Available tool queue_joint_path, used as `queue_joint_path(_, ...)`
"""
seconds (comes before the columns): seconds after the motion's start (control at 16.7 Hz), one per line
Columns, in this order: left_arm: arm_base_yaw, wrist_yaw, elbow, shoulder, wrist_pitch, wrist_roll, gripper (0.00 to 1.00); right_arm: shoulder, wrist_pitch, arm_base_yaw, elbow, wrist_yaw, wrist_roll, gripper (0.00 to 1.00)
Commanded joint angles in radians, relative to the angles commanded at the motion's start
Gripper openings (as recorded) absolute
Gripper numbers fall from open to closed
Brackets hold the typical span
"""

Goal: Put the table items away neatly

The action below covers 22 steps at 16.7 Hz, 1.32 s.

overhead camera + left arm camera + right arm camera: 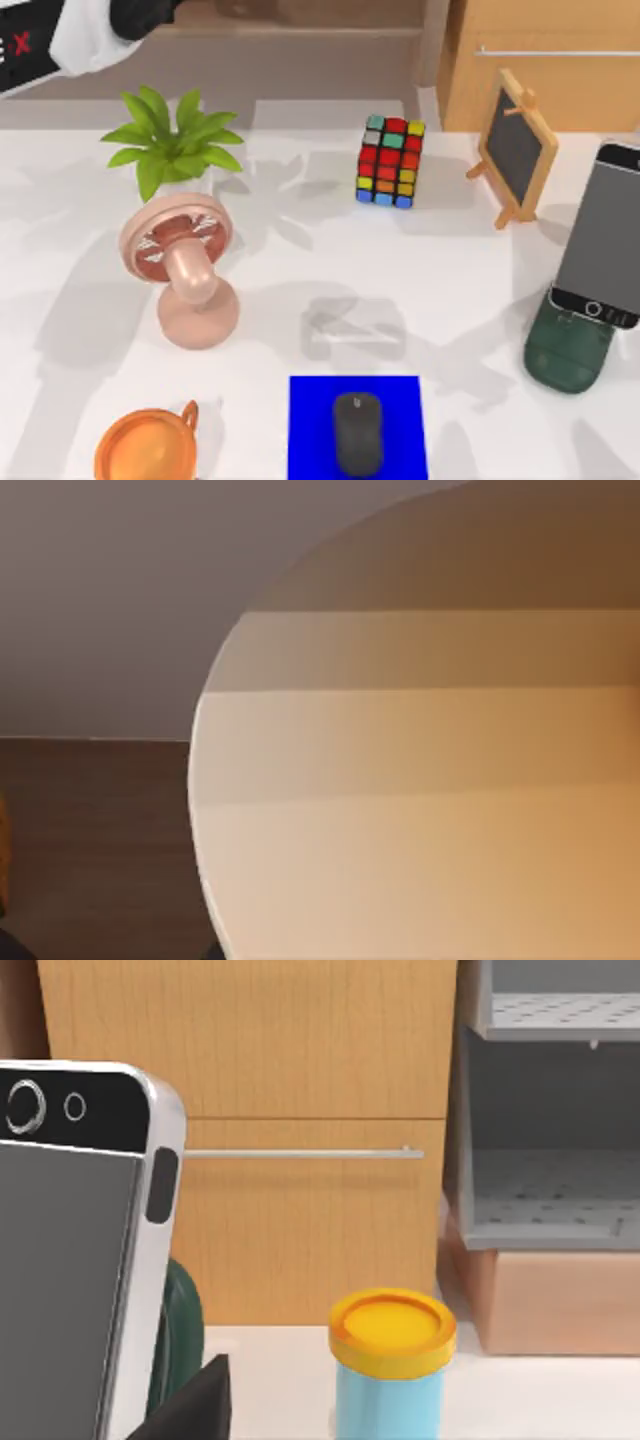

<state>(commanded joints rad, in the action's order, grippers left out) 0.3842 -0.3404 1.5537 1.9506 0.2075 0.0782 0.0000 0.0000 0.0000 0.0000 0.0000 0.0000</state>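
The smartphone is a slim rectangle with a grey screen and black-and-silver frame, leaning upright in a dark green stand at the table's 3 o'clock edge. In the right wrist view the smartphone stands close by, its silver edge and black top band plain, with the stand behind it. The mouse is a small black oval lying on a blue mat at 6 o'clock.

One smartphone, one mouse, one puzzle cube at 12 o'clock, one pink fan at 9 o'clock, one plant, one small chalkboard, one orange cup, one yellow-lidded blue jar.

The left arm sits raised at the 11 o'clock corner; whether either arm's fingers are released or clenched I cannot tell.
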Motion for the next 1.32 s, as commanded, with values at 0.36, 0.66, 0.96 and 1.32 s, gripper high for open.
queue_joint_path(0.36, 0.048, -0.003, -0.076, -0.08, -0.007, 0.028, 0.0, 0.0, 0.0, 0.0, 0.0, 0.0, 0.0, 1.0)
queue_joint_path(0.66, 0.026, 0.001, 0.013, 0.008, -0.008, 0.024, 0.0, 0.0, 0.0, 0.0, 0.0, 0.0, 0.0, 1.0)
queue_joint_path(0.96, -0.003, 0.007, 0.092, 0.078, -0.031, -0.01, 0.0, 0.0, 0.0, 0.0, 0.0, 0.0, 0.0, 1.0)
queue_joint_path(1.32, -0.003, 0.007, 0.092, 0.078, -0.031, -0.01, 0.15, 0.0, 0.0, 0.0, 0.0, 0.0, 0.0, 1.0)
